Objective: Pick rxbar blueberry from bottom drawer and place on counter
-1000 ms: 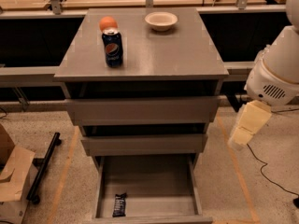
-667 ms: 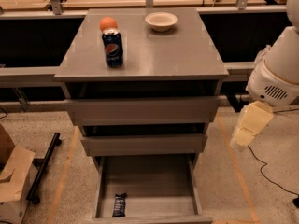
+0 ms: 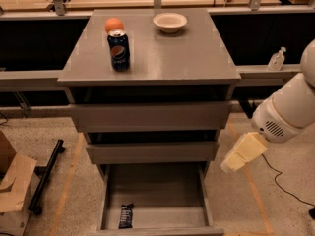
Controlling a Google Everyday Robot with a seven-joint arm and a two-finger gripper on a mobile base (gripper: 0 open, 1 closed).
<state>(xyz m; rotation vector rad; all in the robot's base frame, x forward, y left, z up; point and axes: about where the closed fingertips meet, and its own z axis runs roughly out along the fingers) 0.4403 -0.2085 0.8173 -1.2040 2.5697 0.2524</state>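
The rxbar blueberry (image 3: 126,216) lies flat in the front left corner of the bottom drawer (image 3: 157,193), close to the left wall and just behind the front lip, with its dark wrapper running front to back. The drawer is pulled well out, so the bar is open from above and nothing else lies in there with it. By my reckoning the task is barely begun: the drawer is open, which helps me, but the bar is not yet picked up, and the counter (image 3: 192,53) has not received it. Reaching down, grasping, lifting and setting the bar down all remain to be done. My gripper (image 3: 240,154) hangs off to the right of the cabinet, level with the counter top and above the floor. It is well apart from the bar and touches neither the cabinet nor anything else. It holds nothing that I can see, and I cannot tell how wide it stands. Up on the counter, a Pepsi can (image 3: 119,49) stands toward the left with an orange ball-like thing (image 3: 113,24) just behind it. A pale bowl (image 3: 170,21) sits near the back edge, and the right half is bare grey surface where I judge the bar could go.
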